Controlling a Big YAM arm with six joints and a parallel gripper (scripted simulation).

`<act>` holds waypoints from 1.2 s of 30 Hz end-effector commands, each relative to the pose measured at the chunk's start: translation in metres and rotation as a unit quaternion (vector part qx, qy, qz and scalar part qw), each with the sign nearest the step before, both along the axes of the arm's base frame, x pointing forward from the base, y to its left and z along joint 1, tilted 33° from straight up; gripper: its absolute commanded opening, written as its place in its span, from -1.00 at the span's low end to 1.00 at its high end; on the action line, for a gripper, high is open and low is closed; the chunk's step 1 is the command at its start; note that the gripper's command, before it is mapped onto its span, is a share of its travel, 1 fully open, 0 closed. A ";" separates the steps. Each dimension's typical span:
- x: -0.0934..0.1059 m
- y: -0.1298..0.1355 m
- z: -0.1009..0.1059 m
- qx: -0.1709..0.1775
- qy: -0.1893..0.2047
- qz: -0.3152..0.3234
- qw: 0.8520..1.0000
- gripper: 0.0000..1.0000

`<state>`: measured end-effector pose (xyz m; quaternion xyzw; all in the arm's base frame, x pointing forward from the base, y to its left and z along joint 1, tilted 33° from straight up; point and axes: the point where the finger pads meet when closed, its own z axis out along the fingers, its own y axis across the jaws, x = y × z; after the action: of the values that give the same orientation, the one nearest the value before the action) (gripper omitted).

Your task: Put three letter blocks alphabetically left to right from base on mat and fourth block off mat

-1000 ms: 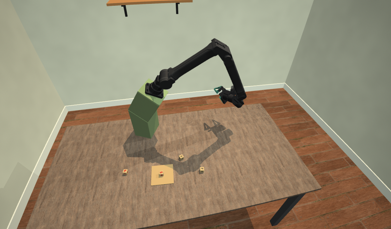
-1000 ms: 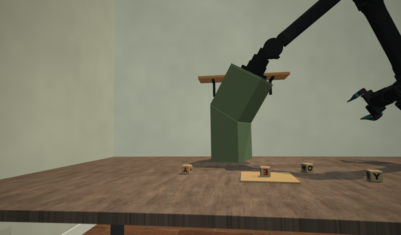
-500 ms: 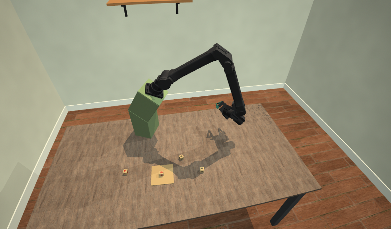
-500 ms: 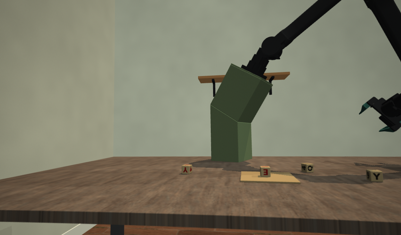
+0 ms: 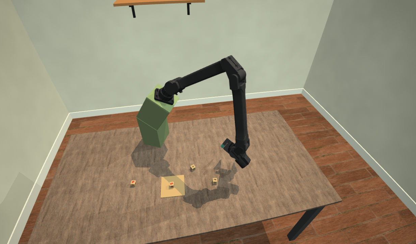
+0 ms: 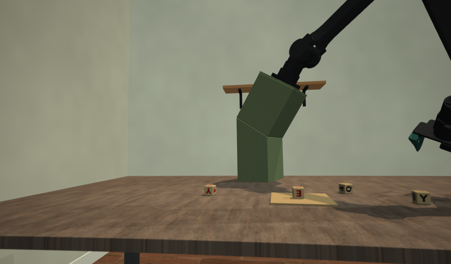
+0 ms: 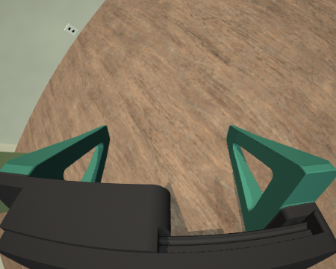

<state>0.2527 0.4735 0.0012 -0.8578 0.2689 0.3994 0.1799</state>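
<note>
The tan mat (image 5: 167,192) (image 6: 279,201) lies flat. A block with a red S on top (image 5: 171,184) (image 6: 298,192) stands on it, near the middle. A block with a red P on top (image 5: 132,183) (image 6: 209,190) stands off the mat, on the left in the top view. A block with a black F on top (image 5: 214,181) (image 6: 421,197) stands off it to the right, its letter upright in that view. A block with what looks like a digit on top (image 5: 193,167) (image 6: 345,188) stands between mat and arm base side. My gripper (image 7: 168,131) is open and empty, high above the table, right of the blocks.
The green pedestal (image 5: 156,124) (image 6: 259,131) carries the arm at the table's back. The wooden table (image 5: 97,212) (image 6: 122,216) ends at a front edge. A wall shelf (image 5: 159,2) (image 6: 233,88) hangs behind. The arm's shadow falls across part of the mat.
</note>
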 end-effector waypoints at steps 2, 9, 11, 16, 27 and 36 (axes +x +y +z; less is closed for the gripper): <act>0.052 -0.030 -0.012 0.061 -0.045 -0.007 0.997 1.00; 0.154 -0.116 -0.030 0.120 -0.134 -0.079 0.981 1.00; 0.176 -0.131 -0.029 0.131 -0.159 -0.091 0.974 1.00; 0.179 -0.133 -0.019 0.143 -0.178 -0.088 0.970 1.00; 0.189 -0.148 -0.020 0.136 -0.177 -0.104 0.969 1.00; 0.185 -0.143 -0.020 0.138 -0.177 -0.098 0.970 1.00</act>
<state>0.4304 0.3329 -0.0302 -0.8495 0.2675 0.2681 0.3673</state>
